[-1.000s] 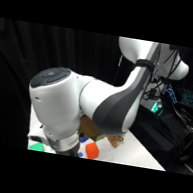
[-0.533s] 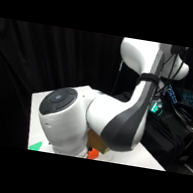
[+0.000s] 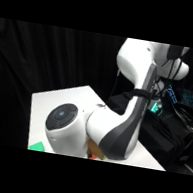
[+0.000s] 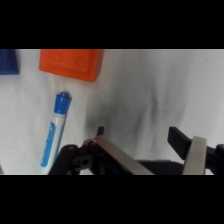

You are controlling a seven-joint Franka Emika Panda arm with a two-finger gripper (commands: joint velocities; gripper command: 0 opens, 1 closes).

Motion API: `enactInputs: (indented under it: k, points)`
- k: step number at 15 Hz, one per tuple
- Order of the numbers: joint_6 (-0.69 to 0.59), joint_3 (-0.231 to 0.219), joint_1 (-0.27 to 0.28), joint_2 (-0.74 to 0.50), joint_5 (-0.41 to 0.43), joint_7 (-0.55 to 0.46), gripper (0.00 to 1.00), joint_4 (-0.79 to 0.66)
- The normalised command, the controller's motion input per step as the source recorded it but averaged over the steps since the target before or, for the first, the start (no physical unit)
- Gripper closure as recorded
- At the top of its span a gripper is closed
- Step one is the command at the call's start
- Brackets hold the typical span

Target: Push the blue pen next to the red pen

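The gripper point(image 4: 150, 142) hangs beside the blue pen point(image 4: 54, 134), fingers spread wide and empty — a glancing push could roll it off sideways.

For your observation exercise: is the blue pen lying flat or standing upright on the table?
Lying flat. In the wrist view the blue pen shows much of its length along the white table, blue cap toward the orange block.

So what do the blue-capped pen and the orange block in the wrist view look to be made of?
The blue-capped pen looks like smooth plastic: a white barrel with a blue printed band and a glossy blue cap. The orange block also looks like moulded plastic, matte and evenly coloured, with faint raised shapes on top, though painted wood can't be ruled out.
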Motion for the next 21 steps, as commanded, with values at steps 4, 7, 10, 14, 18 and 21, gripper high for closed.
enactInputs:
  k: [4,7,10,14,18,21]
  points:
    - [0.1,0.038,-0.072,0.12,0.093,-0.13,0.0,0.14]
    - [0.11,-0.02,-0.074,0.0,0.026,-0.15,0.0,0.03]
    - [0.09,-0.043,-0.097,-0.04,-0.009,-0.17,0.0,-0.02]
    - [0.08,-0.04,-0.117,-0.05,-0.027,-0.18,0.0,-0.05]
    - [0.07,-0.058,-0.118,-0.08,-0.068,-0.17,0.0,-0.06]
    - [0.04,-0.025,-0.117,-0.18,-0.069,-0.16,0.0,-0.13]
